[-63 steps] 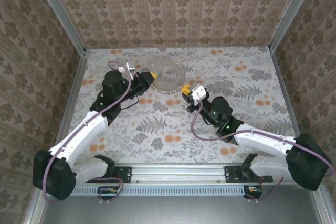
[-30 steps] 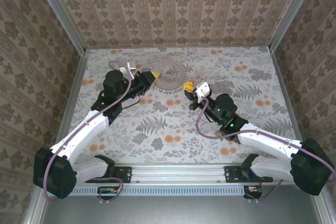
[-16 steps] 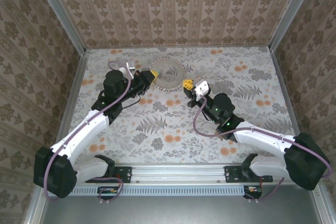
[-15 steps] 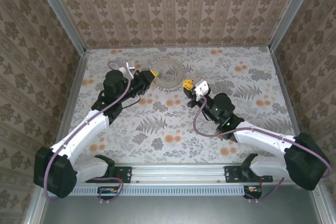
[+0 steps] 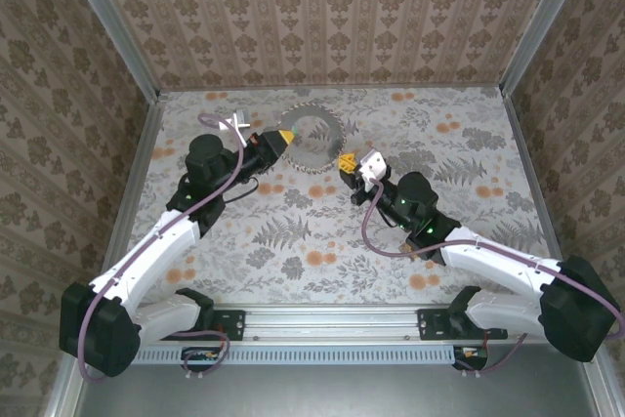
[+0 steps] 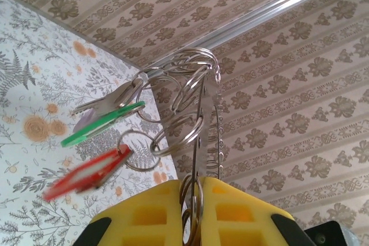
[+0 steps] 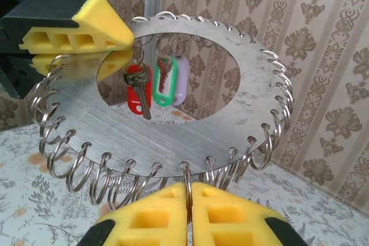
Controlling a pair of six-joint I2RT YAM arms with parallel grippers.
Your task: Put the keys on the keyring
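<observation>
The keyring (image 5: pixel 312 139) is a flat silvery disc with a wide hole and many small split rings round its rim, held up off the table between both arms. My left gripper (image 5: pixel 282 137) is shut on its left edge, which runs between the yellow pads (image 6: pixel 150 214) edge-on. My right gripper (image 7: pixel 188 188) is shut on one small split ring at the keyring's (image 7: pixel 230 119) near rim. The keys hang from rings on the left rim: a red-tagged one (image 7: pixel 137 87), a green-tagged one (image 7: pixel 164 84) and a lilac tag (image 7: pixel 182 79). The red (image 6: pixel 86 174) and green (image 6: pixel 104 124) tags dangle left of the keyring (image 6: pixel 203 113).
The floral table (image 5: pixel 322 231) is boxed in by patterned walls (image 5: pixel 322 17) at the back and both sides, with metal corner rails (image 5: pixel 117 31). A rail with the arm bases (image 5: pixel 332 324) runs along the near edge.
The keyring has tipped up and shifted slightly between the grippers. The right gripper barely moved; the left gripper rose slightly. The keys swing.
</observation>
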